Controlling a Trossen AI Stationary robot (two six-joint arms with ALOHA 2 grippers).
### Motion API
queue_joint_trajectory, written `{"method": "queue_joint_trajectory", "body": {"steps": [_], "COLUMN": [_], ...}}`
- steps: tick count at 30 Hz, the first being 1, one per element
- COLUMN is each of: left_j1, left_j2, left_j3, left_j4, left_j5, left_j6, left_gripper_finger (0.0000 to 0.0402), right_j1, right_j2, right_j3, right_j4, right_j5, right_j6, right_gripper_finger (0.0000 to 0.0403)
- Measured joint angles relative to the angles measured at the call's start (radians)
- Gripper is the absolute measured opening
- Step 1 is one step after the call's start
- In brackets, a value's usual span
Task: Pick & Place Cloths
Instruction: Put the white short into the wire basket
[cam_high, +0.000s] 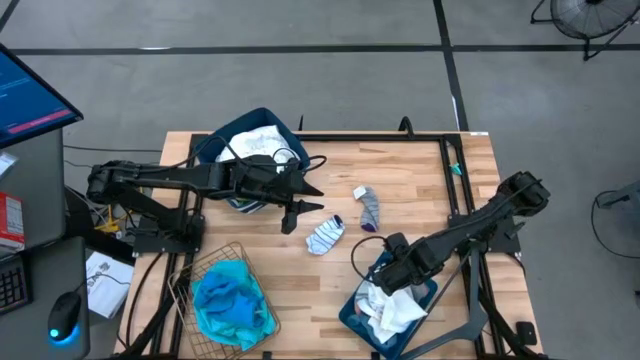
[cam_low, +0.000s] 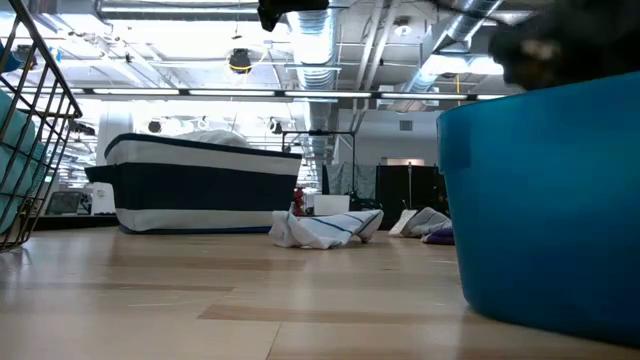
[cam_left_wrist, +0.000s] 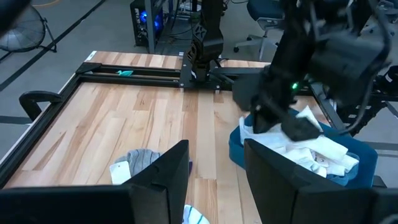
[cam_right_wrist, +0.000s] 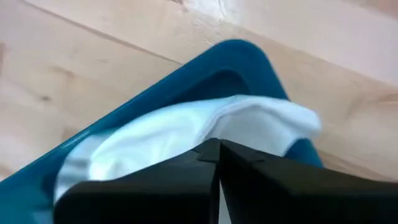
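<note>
Table: wooden top (cam_high: 400, 190) with dark rails, seen from above with an arm at each side.
Left gripper: (cam_high: 296, 197) over the table's middle-left, just beside the far blue bin (cam_high: 215, 145); fingers (cam_left_wrist: 163, 174) part-way open with nothing between them.
Right gripper: (cam_high: 392, 283) at the rim of the near blue bin (cam_high: 352, 315), fingers pressed together above the white cloths (cam_high: 392, 308) heaped inside; whether it pinches any fabric cannot be told.
Striped sock: (cam_high: 325, 236) flat on the wood, just ahead of the left gripper.
Grey sock: (cam_high: 369, 207) near the striped one, toward the table's centre.
Turquoise garment: (cam_high: 232, 303) bundled in the wire basket (cam_high: 185, 272) at the near left corner.
Far bin contents: white fabric (cam_high: 258, 140).
</note>
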Motion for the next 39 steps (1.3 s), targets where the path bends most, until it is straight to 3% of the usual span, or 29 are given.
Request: {"method": "queue_joint_trajectory", "body": {"steps": [6,10,13,18,27,39], "left_j1": [0.0,0.0,0.0,0.0,0.0,0.0], "left_j2": [0.0,0.0,0.0,0.0,0.0,0.0], "left_j3": [0.0,0.0,0.0,0.0,0.0,0.0], "left_j4": [0.0,0.0,0.0,0.0,0.0,0.001], "left_j5": [0.0,0.0,0.0,0.0,0.0,0.0], "left_j6": [0.001,-0.001,-0.002,-0.008,-0.029,-0.029], "left_gripper_finger": [0.0136,0.0136,0.0136,0.0136,0.0136,0.0136], "right_j1": [0.01,0.009,-0.004,-0.036,-0.017,0.02], "right_j2": [-0.042,-0.043,-0.01,0.093,0.234,0.29], "right_j3": [0.146,0.191,0.192,0.191,0.19,0.198], "right_j4": [-0.172,-0.185,-0.172,-0.202,-0.171,-0.145], "right_j5": [0.0,0.026,0.084,0.075,-0.109,-0.108], "right_j6": [-0.02,-0.016,-0.028,-0.084,-0.117,-0.099], "right_gripper_finger": [0.0,0.0,0.0,0.0,0.0,0.0]}}
